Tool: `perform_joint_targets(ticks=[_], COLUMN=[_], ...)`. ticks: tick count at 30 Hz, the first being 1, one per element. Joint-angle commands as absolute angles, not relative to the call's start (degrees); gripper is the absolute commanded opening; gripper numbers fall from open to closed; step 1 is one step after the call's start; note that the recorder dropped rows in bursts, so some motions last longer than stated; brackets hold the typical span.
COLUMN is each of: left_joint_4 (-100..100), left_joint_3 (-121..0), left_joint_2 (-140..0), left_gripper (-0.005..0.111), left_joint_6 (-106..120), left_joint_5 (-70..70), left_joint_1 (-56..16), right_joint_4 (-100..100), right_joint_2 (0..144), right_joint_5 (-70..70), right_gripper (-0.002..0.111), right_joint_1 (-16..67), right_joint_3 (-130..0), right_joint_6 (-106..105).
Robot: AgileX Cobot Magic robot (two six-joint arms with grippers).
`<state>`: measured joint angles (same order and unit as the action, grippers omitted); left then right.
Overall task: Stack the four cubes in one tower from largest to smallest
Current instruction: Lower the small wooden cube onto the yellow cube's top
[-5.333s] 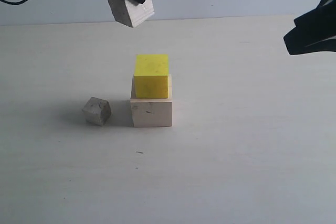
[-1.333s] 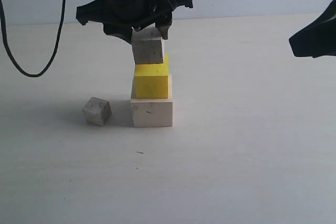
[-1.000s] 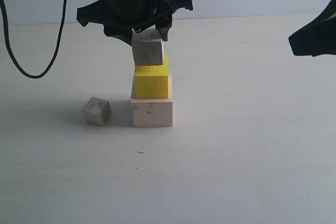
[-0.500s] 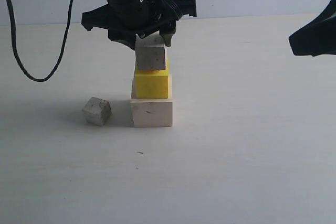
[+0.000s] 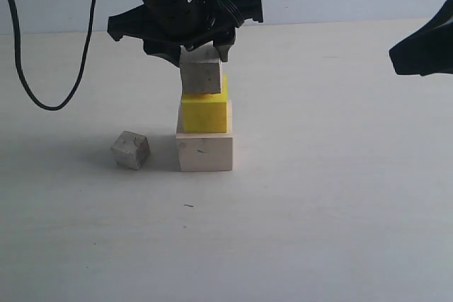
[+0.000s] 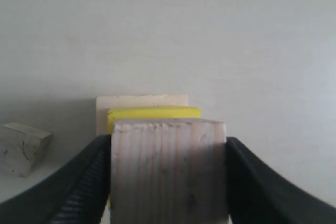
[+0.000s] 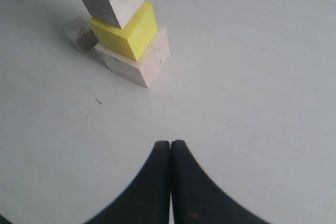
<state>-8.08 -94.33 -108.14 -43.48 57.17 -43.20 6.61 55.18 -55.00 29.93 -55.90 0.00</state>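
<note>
The large pale wooden cube point(image 5: 204, 152) sits flat on the surface point(image 5: 318, 196) as the base, and the bright yellow cube point(image 5: 204, 112) rests on it. A small greyish wooden cube point(image 5: 202, 76) is down at the yellow one's top, pinched between the jaws of the left gripper point(image 5: 200, 56); I can't tell whether it is fully resting there. The smallest cube point(image 5: 130, 150) lies tilted on the surface near the base, not touching it.
</note>
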Motion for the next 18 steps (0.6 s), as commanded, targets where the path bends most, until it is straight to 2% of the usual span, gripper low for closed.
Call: perform_joint_targets(ticks=[1,18], left_joint_4=[-8.9,-8.9], left_joint_3=[-94.6,-94.6], left_joint_2=[-108.3,-108.6], left_gripper=[0.0,0.0], left_joint_6=[-43.9,-44.1], left_joint_5=[57.1,56.9], left_joint_1=[-43.4,-43.4], right_joint_4=[6.9,6.9], right_joint_2=[54.7,54.7], right_joint_5=[-54.3,-54.3], right_gripper=[0.0,0.0], right_joint_1=[30.0,30.0], right_joint_3=[-55.7,-55.7], right_joint_6=[0.0,0.0])
